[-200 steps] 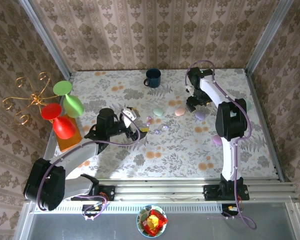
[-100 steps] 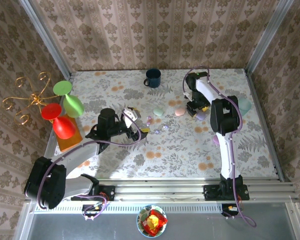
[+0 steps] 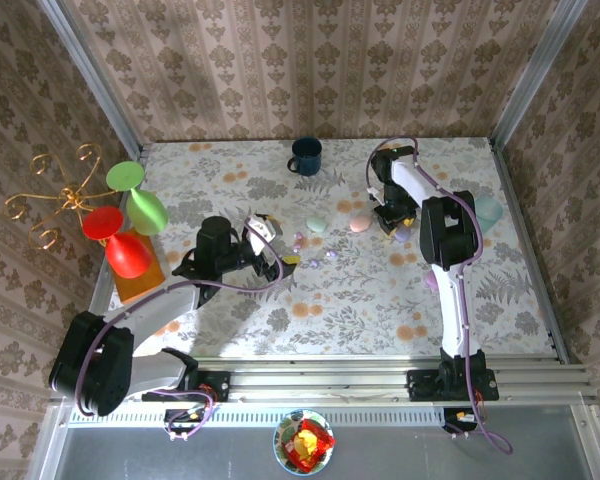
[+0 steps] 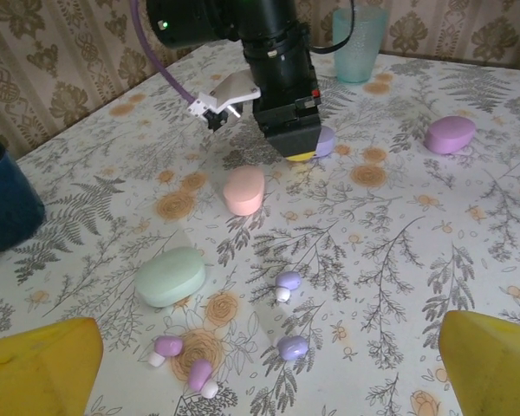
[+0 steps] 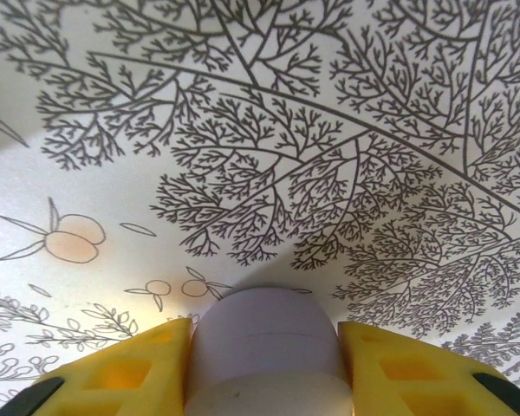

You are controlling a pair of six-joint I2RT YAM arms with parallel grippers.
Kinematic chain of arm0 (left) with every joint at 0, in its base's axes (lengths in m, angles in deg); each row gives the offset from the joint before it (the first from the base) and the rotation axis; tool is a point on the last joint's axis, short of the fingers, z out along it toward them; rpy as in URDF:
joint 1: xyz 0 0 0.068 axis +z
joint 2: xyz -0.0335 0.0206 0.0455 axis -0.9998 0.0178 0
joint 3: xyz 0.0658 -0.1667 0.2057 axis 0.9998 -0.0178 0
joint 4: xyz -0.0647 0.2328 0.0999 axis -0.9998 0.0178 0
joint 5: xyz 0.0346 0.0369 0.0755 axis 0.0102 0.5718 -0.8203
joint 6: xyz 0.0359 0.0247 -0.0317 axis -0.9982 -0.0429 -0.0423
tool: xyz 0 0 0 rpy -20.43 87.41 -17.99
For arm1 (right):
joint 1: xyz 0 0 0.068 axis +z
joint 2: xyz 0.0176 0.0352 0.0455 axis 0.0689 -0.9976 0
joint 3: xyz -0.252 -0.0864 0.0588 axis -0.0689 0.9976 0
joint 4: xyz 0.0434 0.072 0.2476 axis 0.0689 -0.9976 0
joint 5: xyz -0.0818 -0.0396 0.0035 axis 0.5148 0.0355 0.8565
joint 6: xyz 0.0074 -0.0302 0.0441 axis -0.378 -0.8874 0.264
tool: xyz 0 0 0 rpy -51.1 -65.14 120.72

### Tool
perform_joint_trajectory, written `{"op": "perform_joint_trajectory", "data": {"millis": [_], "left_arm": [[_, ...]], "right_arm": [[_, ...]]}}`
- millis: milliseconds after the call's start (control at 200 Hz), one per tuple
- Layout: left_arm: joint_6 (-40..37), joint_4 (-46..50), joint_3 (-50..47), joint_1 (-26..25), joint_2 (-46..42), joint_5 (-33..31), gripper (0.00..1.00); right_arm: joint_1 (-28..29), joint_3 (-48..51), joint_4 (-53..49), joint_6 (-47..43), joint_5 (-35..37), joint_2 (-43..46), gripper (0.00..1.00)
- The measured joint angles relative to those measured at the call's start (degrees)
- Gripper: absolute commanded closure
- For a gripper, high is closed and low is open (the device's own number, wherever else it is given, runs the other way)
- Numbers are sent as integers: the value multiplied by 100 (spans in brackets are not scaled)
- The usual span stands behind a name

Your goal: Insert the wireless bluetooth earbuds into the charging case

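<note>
Noting the right gripper (image 5: 263,360) first: its yellow fingers (image 5: 130,373) press against both sides of the lilac charging case (image 5: 264,321), so we log it as clenched on that case. The case is low over the floral table (image 3: 330,300); we cannot tell whether it is lifted. From the left wrist view we see it tucked under the right arm's black head, near the pink case (image 4: 244,189).

The left gripper (image 3: 273,245) hovers spread wide, grasping nothing. The wireless earbuds (image 4: 287,283) lie loose on the table just ahead of it, four lilac-and-white bits. Two sit close together near the mint case (image 4: 171,276) and two lie further right. None is in a case.

A second lilac case (image 4: 451,134) lies well apart to the right. The teal cup (image 4: 360,30) and blue mug (image 4: 4,208) stand farther off.
</note>
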Motion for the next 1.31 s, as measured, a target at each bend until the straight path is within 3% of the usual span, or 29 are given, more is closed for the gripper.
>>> {"op": "perform_joint_trajectory", "data": {"millis": [150, 295, 475, 615, 975, 1080, 1305], "left_arm": [[219, -254, 4, -153, 101, -428, 0], [595, -800, 7, -330, 236, -874, 0], [1134, -1751, 20, -566, 667, -1353, 0], [1401, -2417, 85, -905, 1078, -1611, 0], [1731, -4404, 564, -1410, 2380, -1902, 4], [1751, -4583, 778, -1419, 2603, -1965, 5], [1969, -4802, 1285, -1423, 2986, -1635, 17]], "right_arm": [[-7, 673, 459, 352, -385, 732, 62], [-20, 1692, 1220, 920, -1049, 2020, 66], [-22, 3200, 2791, 2100, -2155, 3790, 68], [-24, 4253, 4258, 3268, -3062, 4684, 70], [-4, 5724, 7475, 6111, -4612, 5399, 70], [72, 5814, 7932, 6472, -4787, 5475, 70], [343, 5818, 8395, 6721, -4992, 5617, 70]]}}
